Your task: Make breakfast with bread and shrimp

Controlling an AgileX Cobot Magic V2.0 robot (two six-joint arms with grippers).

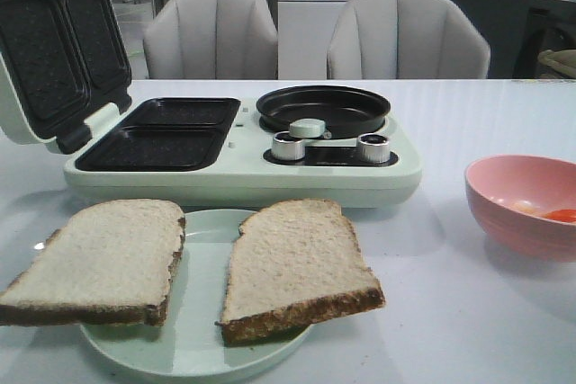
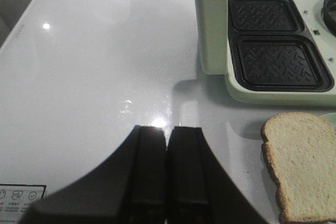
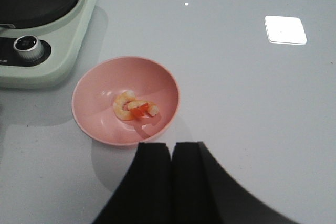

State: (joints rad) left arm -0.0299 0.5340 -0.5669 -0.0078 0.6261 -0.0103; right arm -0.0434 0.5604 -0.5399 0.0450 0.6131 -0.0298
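Note:
Two bread slices, the left slice (image 1: 99, 263) and the right slice (image 1: 297, 267), lie on a pale green plate (image 1: 202, 312) at the table's front. The left slice also shows in the left wrist view (image 2: 304, 163). The shrimp (image 3: 134, 107) lies in a pink bowl (image 3: 94, 95), which stands at the right in the front view (image 1: 526, 204). My left gripper (image 2: 168, 129) is shut and empty above bare table, left of the bread. My right gripper (image 3: 172, 145) is shut and empty well above the table. Neither gripper shows in the front view.
A pale green breakfast maker (image 1: 243, 146) stands behind the plate, its sandwich lid (image 1: 58, 47) open, with two dark sandwich wells (image 1: 166, 132), a round pan (image 1: 324, 110) and two knobs (image 1: 373, 147). Two grey chairs (image 1: 211, 38) stand beyond the table.

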